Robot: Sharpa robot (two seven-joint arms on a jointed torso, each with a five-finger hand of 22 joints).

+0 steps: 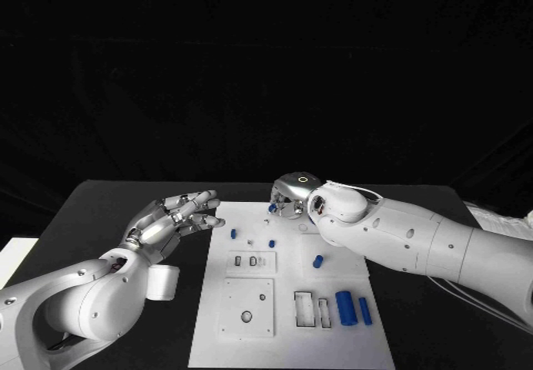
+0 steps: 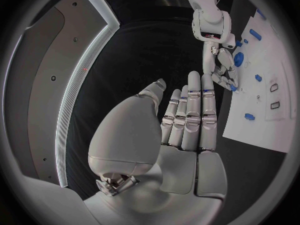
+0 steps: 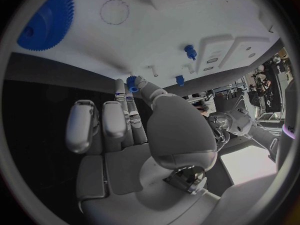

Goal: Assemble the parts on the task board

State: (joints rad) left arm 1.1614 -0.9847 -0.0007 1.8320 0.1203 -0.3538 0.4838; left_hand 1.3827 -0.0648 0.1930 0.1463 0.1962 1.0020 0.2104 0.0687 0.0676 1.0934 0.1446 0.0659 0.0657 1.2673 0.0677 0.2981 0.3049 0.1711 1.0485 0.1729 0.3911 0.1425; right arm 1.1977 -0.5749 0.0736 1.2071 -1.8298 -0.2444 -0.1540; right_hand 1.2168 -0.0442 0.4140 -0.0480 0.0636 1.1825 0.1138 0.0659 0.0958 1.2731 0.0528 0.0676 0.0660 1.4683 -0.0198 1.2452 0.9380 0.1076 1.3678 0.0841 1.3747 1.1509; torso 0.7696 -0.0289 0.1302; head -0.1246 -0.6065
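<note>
My right hand [image 1: 296,199] holds a small blue part [image 1: 272,207] over the far end of the task board [image 1: 291,347].

In the right wrist view I see the small blue part [image 3: 132,83] pinched between the thumb and a fingertip, just in front of the palm and close above the white board; if it touches the board I cannot tell. A large blue gear [image 3: 47,19] lies on the board further out beyond these fingers. My left hand [image 1: 170,221] holds nothing, its fingers [image 2: 190,107] stretched out nearly straight, side by side, and it is over the black table [image 1: 105,208] just beside the board's edge. Near the right forearm, two blue cylinders [image 1: 353,307] lie on the board.
</note>
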